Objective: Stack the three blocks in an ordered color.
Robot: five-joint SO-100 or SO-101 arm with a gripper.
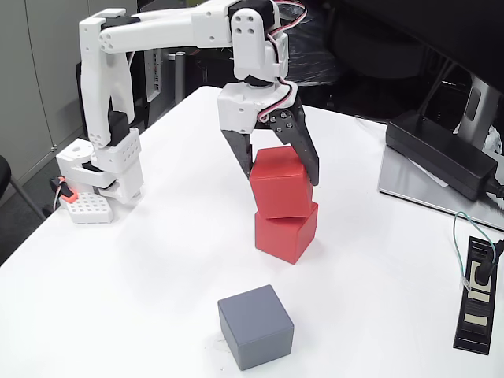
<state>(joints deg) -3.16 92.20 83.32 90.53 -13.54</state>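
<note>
Gripper (279,175) fingers pinching upper bright red matte cube (279,183), sitting skewed atop lower bright red matte cube (285,230). Slate grey matte cube (255,326) alone nearer camera on white table (157,260).

Two red blocks (282,206), one grey block (255,327), white table (157,260)

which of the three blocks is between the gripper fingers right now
The upper red block, sitting on the lower red block. The gripper straddles it; the grey block sits alone, nearer the camera.
</note>
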